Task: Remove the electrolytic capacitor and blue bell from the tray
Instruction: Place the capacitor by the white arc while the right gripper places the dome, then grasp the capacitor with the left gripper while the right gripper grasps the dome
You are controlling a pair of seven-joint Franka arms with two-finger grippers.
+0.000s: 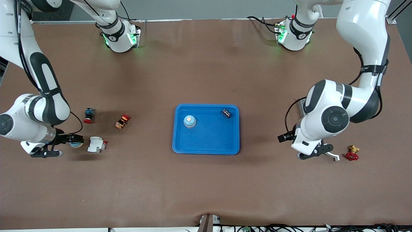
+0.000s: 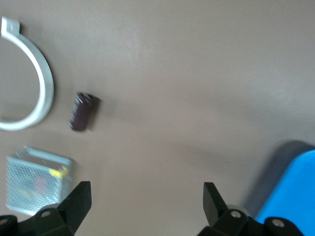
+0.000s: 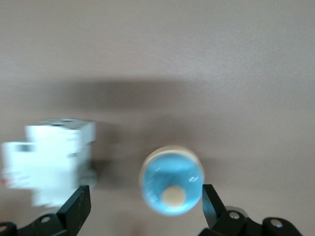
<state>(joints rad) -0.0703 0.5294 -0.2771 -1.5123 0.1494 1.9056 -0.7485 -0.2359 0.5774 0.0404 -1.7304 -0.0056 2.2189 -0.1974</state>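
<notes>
A blue tray [image 1: 206, 148] sits mid-table and holds a blue bell [image 1: 189, 121] and a small black part [image 1: 226, 113]. A second blue bell [image 1: 76, 144] lies on the table at the right arm's end. My right gripper [image 1: 70, 139] is low over it and open. In the right wrist view the bell [image 3: 172, 179] lies between the fingertips [image 3: 210, 196], close to one. My left gripper [image 1: 285, 137] is open and empty over bare table beside the tray. A dark capacitor [image 2: 81, 111] lies on the table in the left wrist view; the arm hides it in the front view.
A white breaker [image 1: 96, 144] lies beside the table bell. Two push buttons [image 1: 89, 115] [image 1: 122, 120] lie farther from the camera. At the left arm's end are a white ring clamp [image 2: 42, 73], a metal mesh box [image 2: 37, 177] and a red valve [image 1: 352, 155].
</notes>
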